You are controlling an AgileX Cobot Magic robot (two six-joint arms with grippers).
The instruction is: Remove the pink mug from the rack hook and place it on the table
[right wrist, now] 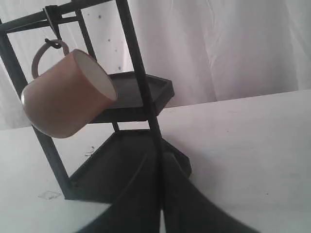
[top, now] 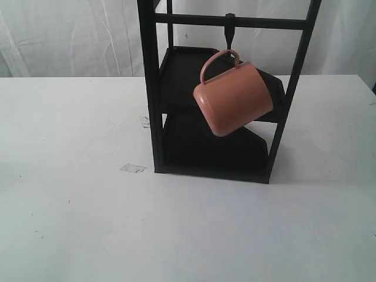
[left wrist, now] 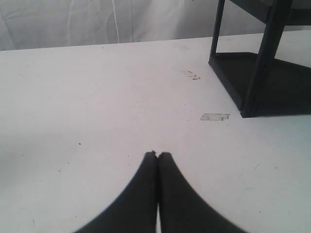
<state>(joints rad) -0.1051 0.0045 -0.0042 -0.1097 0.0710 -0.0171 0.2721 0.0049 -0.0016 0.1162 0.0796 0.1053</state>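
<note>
The pink mug hangs tilted by its loop handle from the rack hook on the top crossbar of the black rack. In the right wrist view the pink mug shows its cream inside and hangs under the rack hook. My right gripper is shut and empty, well above the table and some way short of the rack, with the mug ahead to its left. Over the bare white table, my left gripper is also shut and empty, well away from the rack. Neither gripper shows in the exterior view.
The rack has two black shelves and stands mid-table. A scrap of clear tape lies by its front left leg and shows as the tape scrap in the left wrist view. A white curtain hangs behind.
</note>
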